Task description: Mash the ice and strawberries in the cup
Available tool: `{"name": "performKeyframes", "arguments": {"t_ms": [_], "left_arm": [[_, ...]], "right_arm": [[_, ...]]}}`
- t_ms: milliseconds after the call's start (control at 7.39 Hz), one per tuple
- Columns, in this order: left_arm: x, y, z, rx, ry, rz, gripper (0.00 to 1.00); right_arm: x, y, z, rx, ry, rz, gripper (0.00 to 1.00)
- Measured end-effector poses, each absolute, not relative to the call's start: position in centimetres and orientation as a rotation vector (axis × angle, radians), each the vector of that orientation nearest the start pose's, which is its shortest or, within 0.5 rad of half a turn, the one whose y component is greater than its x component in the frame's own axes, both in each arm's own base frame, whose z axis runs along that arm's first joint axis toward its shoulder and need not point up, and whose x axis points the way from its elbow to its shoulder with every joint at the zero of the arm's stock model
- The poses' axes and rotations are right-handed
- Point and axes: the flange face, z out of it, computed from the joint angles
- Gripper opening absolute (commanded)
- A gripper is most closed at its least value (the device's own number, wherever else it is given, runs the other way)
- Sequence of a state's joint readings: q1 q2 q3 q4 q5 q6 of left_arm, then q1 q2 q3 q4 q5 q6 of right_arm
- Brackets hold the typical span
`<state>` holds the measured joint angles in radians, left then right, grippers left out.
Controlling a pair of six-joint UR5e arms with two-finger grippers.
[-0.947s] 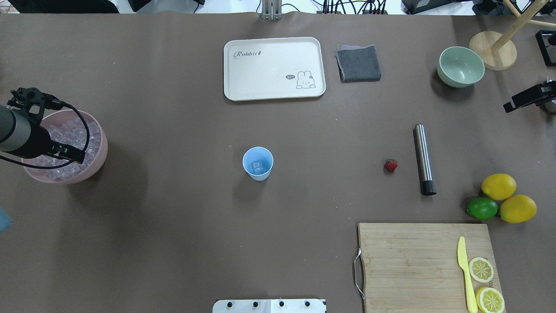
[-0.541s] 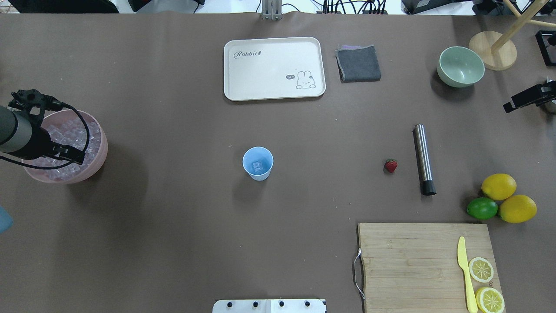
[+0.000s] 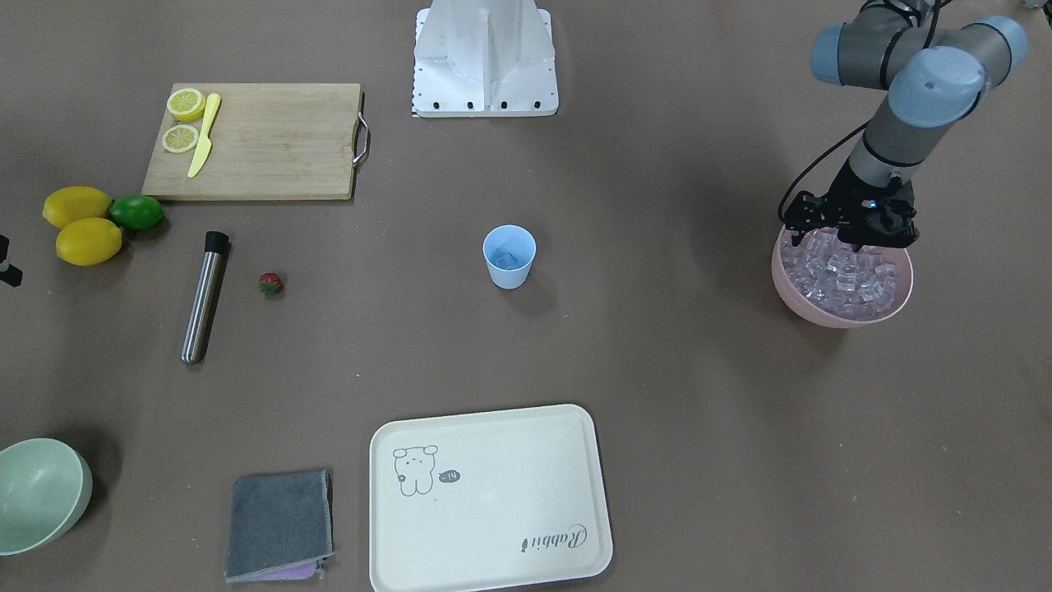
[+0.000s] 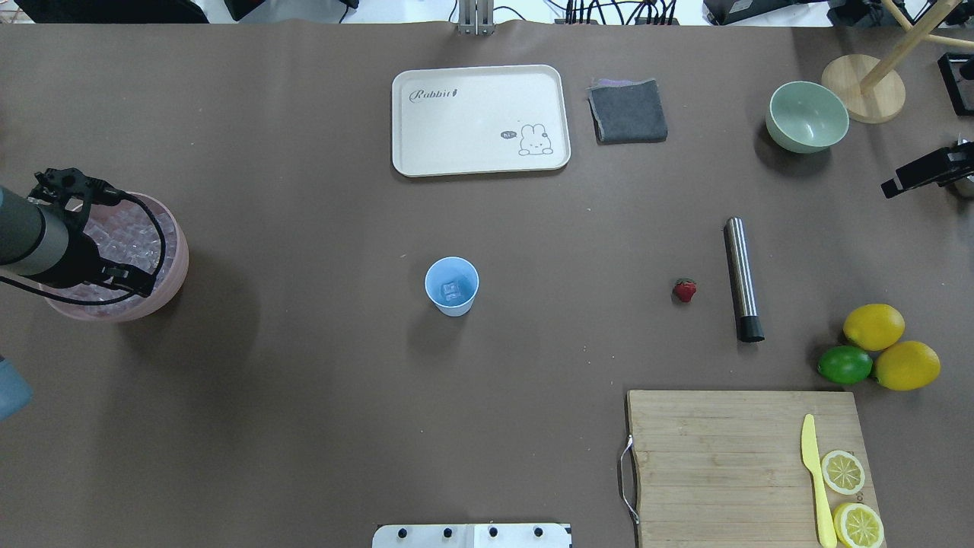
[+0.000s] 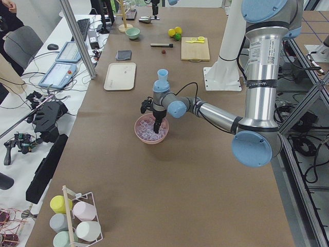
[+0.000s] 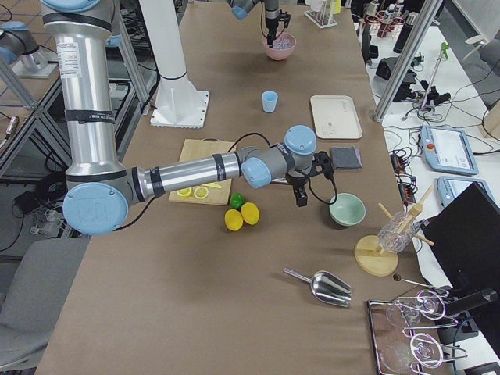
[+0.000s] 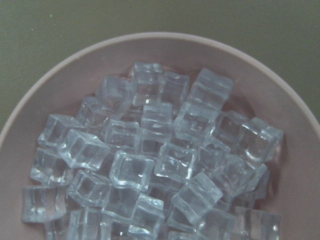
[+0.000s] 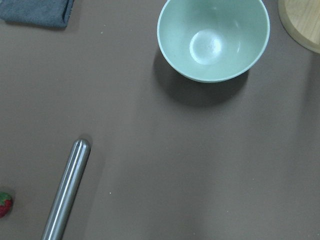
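The light blue cup [image 4: 452,285] stands upright mid-table with one clear ice cube [image 4: 452,290] in it. Many more ice cubes [image 7: 150,165] fill the pink bowl [image 4: 173,278] at the far left. My left gripper [image 3: 851,238] hangs just over that ice, pointing down, and its fingers look spread and empty. The small red strawberry [image 4: 685,290] lies on the table right of the cup, beside a steel muddler [image 4: 742,278]. My right gripper [image 4: 924,173] hovers at the right edge above the table near the pale green bowl [image 8: 214,37]. Its fingers are spread wide.
A cream tray [image 4: 481,120] and a folded grey cloth [image 4: 628,111] lie at the back. A cutting board [image 4: 749,464] with a yellow knife and lemon slices is at front right. Two lemons and a lime [image 4: 845,364] sit beside it.
My left gripper has shifted slightly right and toward the robot over the pink bowl, closer to the ice. Nothing else has moved.
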<state>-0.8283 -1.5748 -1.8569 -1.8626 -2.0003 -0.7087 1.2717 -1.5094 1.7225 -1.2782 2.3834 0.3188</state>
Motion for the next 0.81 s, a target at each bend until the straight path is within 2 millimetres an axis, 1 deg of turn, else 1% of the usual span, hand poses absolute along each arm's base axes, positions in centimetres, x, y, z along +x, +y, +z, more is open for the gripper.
{"name": "performKeyframes", "arguments": {"t_ms": [271,406,541,812], "left_arm": [[28.04,-43.85,50.15,0.15,0.692,0.162,0.86],[28.1,-43.88,50.37,0.15,0.692,0.162,0.75],[28.15,-43.91,50.5,0.149,0.692,0.162,0.47],[28.17,-43.92,50.36,0.15,0.694,0.161,0.0]], "right_arm": [[-9.79,-52.41,51.53,0.212,-0.903,-0.187,1.0],[-9.79,-52.41,51.53,0.211,-0.904,-0.187,1.0],[-9.8,-52.41,51.53,0.211,-0.904,-0.187,1.0],[-9.8,-52.4,51.53,0.21,-0.905,-0.187,1.0]]}}
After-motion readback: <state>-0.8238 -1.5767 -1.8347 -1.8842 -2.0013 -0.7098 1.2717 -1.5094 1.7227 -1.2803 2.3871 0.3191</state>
